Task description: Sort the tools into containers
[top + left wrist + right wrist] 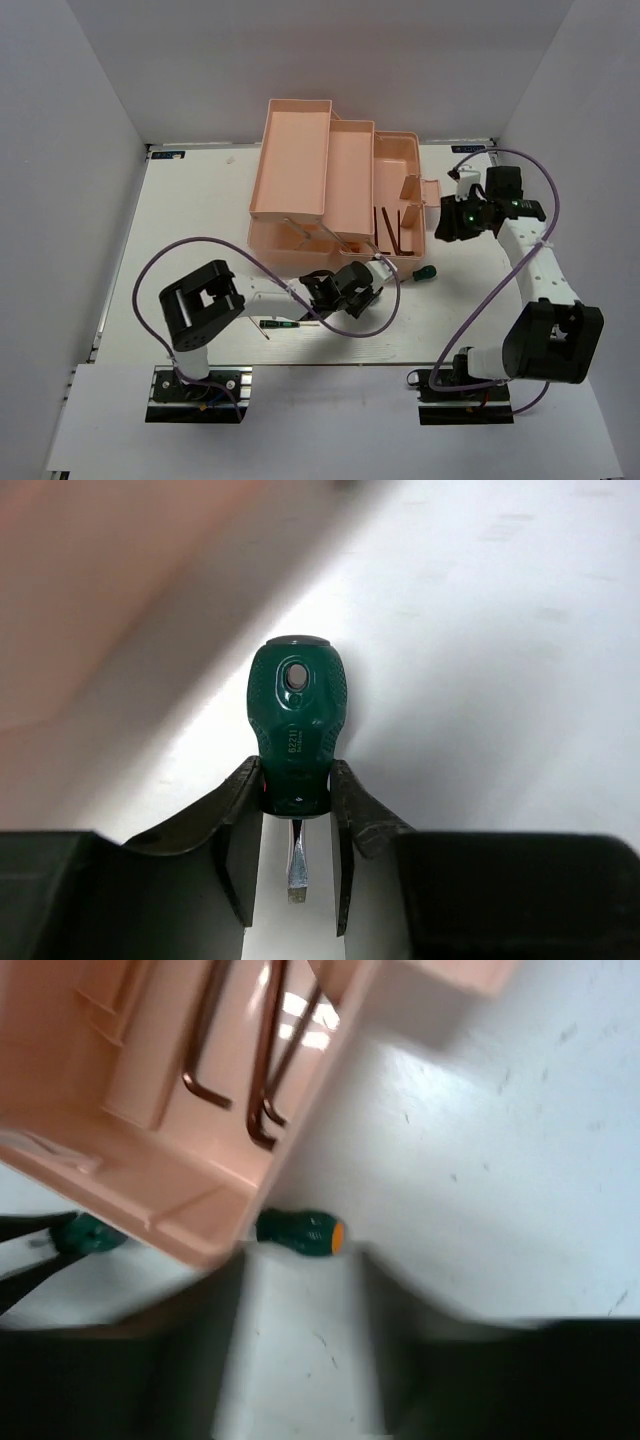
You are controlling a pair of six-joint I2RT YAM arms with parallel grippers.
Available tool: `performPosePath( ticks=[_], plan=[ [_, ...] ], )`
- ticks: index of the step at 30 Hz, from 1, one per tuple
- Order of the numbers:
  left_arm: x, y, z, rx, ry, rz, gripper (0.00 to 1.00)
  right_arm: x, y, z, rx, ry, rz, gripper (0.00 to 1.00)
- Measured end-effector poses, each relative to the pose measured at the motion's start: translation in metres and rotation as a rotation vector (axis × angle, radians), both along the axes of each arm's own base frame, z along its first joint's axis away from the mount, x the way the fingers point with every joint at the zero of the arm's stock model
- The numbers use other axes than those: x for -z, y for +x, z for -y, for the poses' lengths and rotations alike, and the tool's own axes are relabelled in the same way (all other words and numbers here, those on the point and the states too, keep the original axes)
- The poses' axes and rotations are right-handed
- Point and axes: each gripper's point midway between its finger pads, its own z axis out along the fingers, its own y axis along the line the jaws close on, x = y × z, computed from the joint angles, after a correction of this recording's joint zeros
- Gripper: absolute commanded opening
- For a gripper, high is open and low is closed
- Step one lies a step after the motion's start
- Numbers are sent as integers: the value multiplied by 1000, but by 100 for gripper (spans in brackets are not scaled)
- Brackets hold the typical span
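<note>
Two green screwdrivers, both just in front of the toolbox: one screwdriver is clamped at its neck by the left gripper, seemingly for lifting, and the other screwdriver lies loose on the table off the toolbox's front right corner. Right gripper hovers right of the toolbox, jaws parted and empty, probably bound for the loose one. Hex keys lie in the toolbox's right tray.

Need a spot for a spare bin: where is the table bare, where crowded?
Bare: the far-left table between its left edge and the toolbox; a smaller patch between the loose green screwdriver and the near edge. Crowded: the toolbox's front, where the left fingers grip another green screwdriver.
</note>
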Motion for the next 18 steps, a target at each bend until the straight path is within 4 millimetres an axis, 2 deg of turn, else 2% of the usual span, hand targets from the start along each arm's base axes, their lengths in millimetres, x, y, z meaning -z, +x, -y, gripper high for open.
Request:
performPosePath(
  ticks=[1, 2, 4, 7, 8, 9, 11, 13, 16, 18],
  plan=[
    [-6, -9, 3, 42, -15, -14, 0, 2, -5, 5, 4, -12, -7, 84],
    [-15, -19, 7, 91, -40, -28, 0, 5, -12, 11, 4, -31, -13, 91],
    [-42, -35, 15, 167, -99, -29, 0, 12, -23, 21, 12, -59, -19, 91],
    [-106, -45, 25, 229, -227, 23, 0, 26, -45, 30, 19, -66, -37, 91],
    [-131, -43, 28, 228, -272, 51, 0, 33, -53, 31, 18, -65, -53, 85],
    [-157, -36, 30, 210, -317, 88, 0, 37, -60, 31, 13, -59, -68, 76],
    [-209, -16, 33, 139, -392, 171, 0, 44, -65, 31, -12, -50, -67, 73],
    [-252, 13, 34, 39, -441, 250, 0, 51, -70, 28, -66, -43, -31, 69],
    [-286, 57, 36, -103, -449, 334, 0, 62, -83, 22, -172, -42, 30, 68],
    [-287, 91, 37, -199, -414, 370, 0, 69, -89, 17, -228, -38, 48, 68]
  ],
)
